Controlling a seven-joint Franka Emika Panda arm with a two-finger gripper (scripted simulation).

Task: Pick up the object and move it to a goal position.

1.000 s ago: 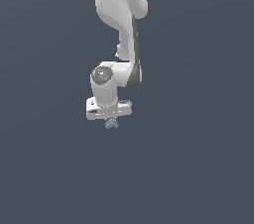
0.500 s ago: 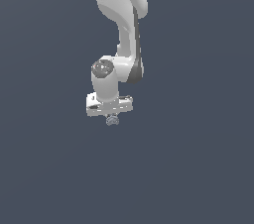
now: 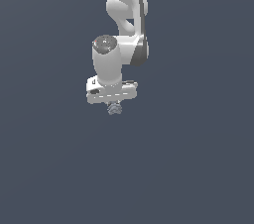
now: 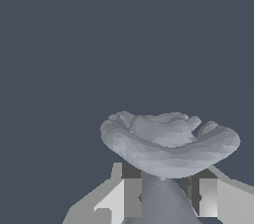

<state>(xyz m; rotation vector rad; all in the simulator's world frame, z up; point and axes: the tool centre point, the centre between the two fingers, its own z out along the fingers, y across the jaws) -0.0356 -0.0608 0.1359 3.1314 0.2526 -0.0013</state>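
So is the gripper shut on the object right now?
Shut on it: the gripper has a finger on each side of the object.

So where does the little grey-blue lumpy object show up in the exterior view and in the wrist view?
Exterior view: the object is a tiny lump just under the white pincer, near the picture's centre.
Wrist view: the object fills the lower middle as a wide ruffled shape, its narrow part between the fingers.
Shared landmark: the pincer, closed on the object.
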